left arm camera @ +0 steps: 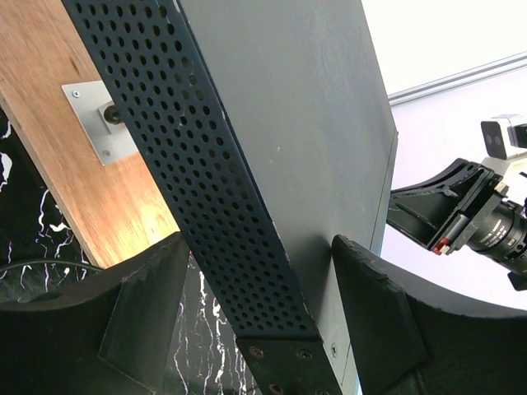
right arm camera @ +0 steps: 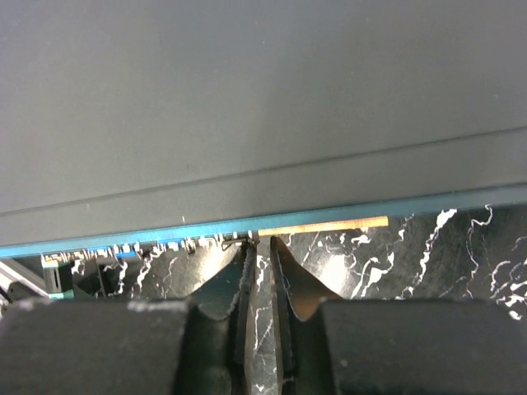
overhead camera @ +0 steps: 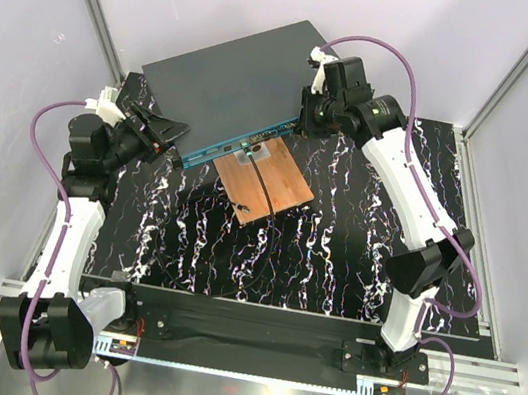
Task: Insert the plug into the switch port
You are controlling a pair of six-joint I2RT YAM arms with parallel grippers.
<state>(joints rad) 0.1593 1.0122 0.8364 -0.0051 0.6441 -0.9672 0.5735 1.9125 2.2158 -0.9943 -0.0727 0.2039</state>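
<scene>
Two claws at switch (overhead camera: pixel 233 81) | switch held up above desk (overhead camera: pixel 336 250) | left claw (left arm camera: pixel 262 240) astride its left front corner, grip unclear | right claw (right arm camera: pixel 259 243) nearly pinched at its right front corner, grasp unclear

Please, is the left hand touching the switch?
Cannot tell. Left wrist view: the switch sits between the left hand's fingers; one overlaps it, but contact can't be made out.
</scene>
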